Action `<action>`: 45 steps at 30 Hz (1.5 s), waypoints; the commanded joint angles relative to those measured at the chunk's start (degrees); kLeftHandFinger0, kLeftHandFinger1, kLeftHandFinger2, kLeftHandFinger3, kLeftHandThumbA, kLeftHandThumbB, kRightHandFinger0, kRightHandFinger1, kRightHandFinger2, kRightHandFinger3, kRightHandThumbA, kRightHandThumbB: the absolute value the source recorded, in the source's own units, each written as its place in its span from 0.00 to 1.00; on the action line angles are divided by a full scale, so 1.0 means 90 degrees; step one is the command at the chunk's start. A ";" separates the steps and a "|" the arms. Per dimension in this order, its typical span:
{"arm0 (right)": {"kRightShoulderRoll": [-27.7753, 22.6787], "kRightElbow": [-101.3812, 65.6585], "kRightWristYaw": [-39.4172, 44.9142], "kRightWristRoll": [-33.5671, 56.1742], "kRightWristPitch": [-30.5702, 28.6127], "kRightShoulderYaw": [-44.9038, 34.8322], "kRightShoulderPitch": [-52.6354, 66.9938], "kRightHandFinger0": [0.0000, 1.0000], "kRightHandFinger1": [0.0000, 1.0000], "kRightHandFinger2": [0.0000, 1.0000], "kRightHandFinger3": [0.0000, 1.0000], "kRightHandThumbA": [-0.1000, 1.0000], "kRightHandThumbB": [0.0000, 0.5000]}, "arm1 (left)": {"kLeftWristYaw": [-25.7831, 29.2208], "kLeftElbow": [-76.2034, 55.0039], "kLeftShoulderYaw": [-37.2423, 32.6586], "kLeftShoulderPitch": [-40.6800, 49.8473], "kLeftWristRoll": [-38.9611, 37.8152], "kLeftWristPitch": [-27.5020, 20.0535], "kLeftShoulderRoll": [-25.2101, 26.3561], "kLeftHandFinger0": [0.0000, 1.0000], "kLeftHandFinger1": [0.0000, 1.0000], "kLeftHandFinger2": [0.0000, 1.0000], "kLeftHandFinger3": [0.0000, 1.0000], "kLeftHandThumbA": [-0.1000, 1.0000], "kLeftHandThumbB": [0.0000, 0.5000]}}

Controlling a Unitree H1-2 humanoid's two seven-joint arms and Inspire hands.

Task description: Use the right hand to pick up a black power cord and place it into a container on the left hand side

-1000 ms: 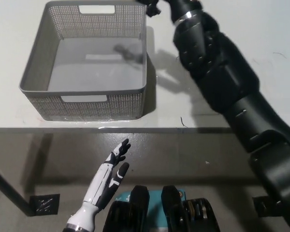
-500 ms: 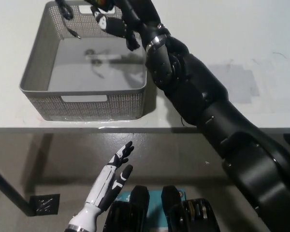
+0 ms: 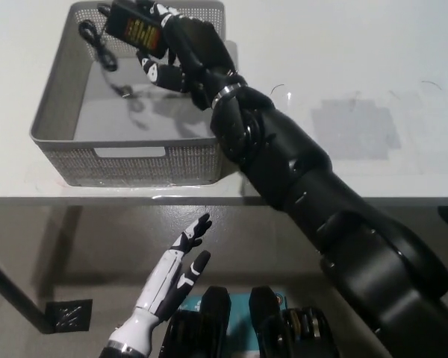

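R hand (image 3: pixel 181 46) gripping power cord (image 3: pixel 134 28) over basket (image 3: pixel 56 97) | L hand (image 3: pixel 172 276) open, by table (image 3: pixel 343 67)

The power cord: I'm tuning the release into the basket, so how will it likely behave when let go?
The power cord droops in loops below the right hand, so it is probably floppy and may snag the basket rim. Its blocky adapter looks like the heavy part, likely dropping first and dragging the cable in. The left hand is held in front of the table.
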 commanded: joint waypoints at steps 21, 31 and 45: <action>-0.0728 -0.0851 0.1788 0.0690 -0.0080 -0.0378 -0.0231 1.00 1.00 1.00 1.00 1.00 1.00 | -0.0223 -0.0143 -0.0103 -0.0287 0.0087 0.0059 0.0091 1.00 1.00 1.00 1.00 1.00 0.07; -0.1083 -0.3078 0.2276 0.1928 0.0364 -0.1677 0.0416 1.00 1.00 1.00 1.00 1.00 0.99 | -0.0273 -0.0266 -0.0105 -0.0196 0.0074 0.0164 0.0103 1.00 1.00 1.00 1.00 1.00 0.00; -0.0963 -0.6473 0.3126 0.4265 0.1206 -0.3096 0.2357 1.00 1.00 1.00 1.00 1.00 0.82 | -0.0330 -0.0233 -0.0056 -0.0165 -0.0027 0.0179 0.0160 1.00 1.00 1.00 1.00 1.00 0.05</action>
